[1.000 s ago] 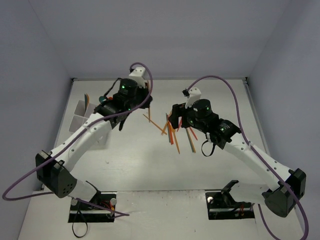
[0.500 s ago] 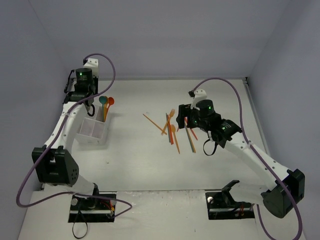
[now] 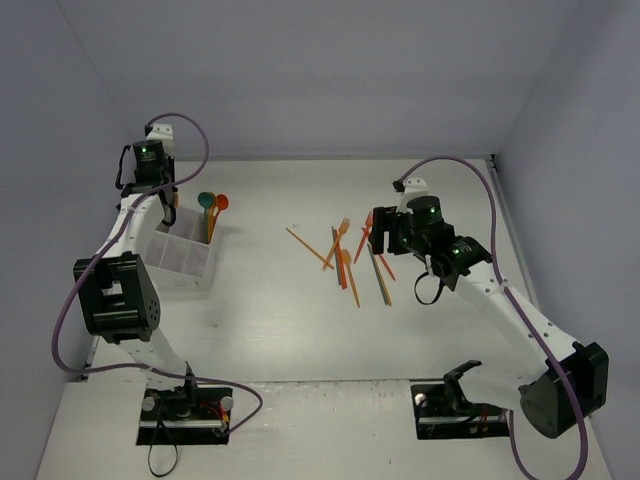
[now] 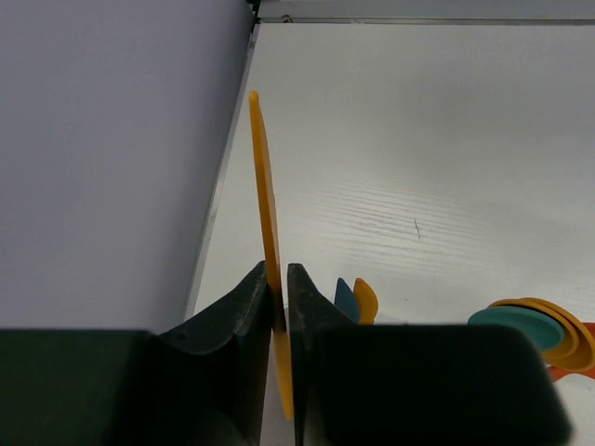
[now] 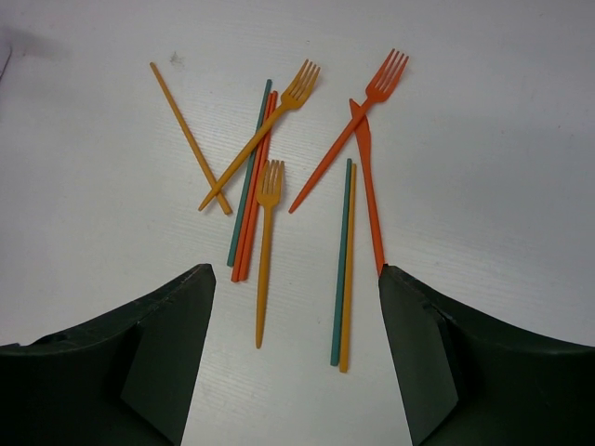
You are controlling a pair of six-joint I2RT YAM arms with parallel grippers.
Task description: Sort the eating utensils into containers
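Pinching a thin orange utensil (image 4: 263, 204) upright between the left jaws, pressed against its flat sides, at the far left of the desk (image 3: 270, 320) by the far end of the white divided box (image 3: 185, 280). Standing bowls-up in that far end, a teal spoon (image 3: 206, 203) and an orange spoon (image 3: 221, 202). Hanging over the loose pile right of centre with the right jaws spread wide, gripping nothing: two orange forks (image 5: 260, 130), a red fork (image 5: 349, 125), a red knife (image 5: 369, 195) and orange, teal and red sticks (image 5: 247, 181) lying flat, some crossing, well apart from the box.
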